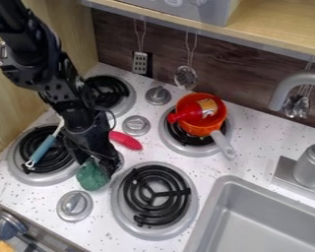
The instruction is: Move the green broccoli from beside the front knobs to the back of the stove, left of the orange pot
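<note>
Tool (97, 166) pinching one green object (91, 178) among four burners (155, 172); one red bottle (192, 113) in one orange pot (198, 130).

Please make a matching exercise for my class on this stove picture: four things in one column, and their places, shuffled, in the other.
Things
1. red bottle
2. orange pot
3. blue-handled tool
4. green item

Places (as seen in the picture)
A. at the lower end of the hand
B. lying across the far left burner
C. inside another thing on the stove
D. directly on the burner nearest the hanging slotted spoon

Right pairs: 1-C, 2-D, 3-B, 4-A
</note>
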`<state>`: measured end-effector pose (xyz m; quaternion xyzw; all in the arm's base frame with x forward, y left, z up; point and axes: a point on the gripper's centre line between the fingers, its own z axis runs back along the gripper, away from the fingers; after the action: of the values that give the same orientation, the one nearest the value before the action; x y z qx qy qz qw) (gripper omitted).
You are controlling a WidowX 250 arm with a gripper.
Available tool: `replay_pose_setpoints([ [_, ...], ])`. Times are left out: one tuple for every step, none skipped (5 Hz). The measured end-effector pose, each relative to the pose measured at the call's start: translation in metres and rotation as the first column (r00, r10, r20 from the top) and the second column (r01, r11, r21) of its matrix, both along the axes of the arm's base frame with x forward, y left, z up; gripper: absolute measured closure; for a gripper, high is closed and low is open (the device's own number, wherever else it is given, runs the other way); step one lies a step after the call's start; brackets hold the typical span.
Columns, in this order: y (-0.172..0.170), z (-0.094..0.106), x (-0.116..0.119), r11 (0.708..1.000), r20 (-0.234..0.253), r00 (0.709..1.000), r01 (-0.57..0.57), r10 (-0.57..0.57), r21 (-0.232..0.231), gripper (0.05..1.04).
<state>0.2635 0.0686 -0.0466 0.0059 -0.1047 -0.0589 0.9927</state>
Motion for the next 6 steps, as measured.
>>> replay_pose_setpoints([
  [0.0, -0.003, -0.001, 1.0, -0.027, 1.0, 0.009, -0.009, -0.008, 0.45],
  [0.0, -0.005, 0.0, 1.0, -0.024, 1.0, 0.002, -0.002, -0.015, 0.711],
  [-0.002, -0.004, -0.001, 0.999, -0.029, 1.0, -0.008, 0.007, -0.031, 0.792],
  [-0.003, -0.003, -0.005, 1.0, -0.01, 1.0, -0.009, 0.008, -0.012, 0.794],
  [-0.012, 0.008, -0.004, 0.999, 0.039, 0.999, 0.03, -0.032, 0.039, 0.794],
  [-0.018, 0.028, 0.002, 0.996, 0.087, 0.996, 0.02, -0.028, 0.085, 0.794],
])
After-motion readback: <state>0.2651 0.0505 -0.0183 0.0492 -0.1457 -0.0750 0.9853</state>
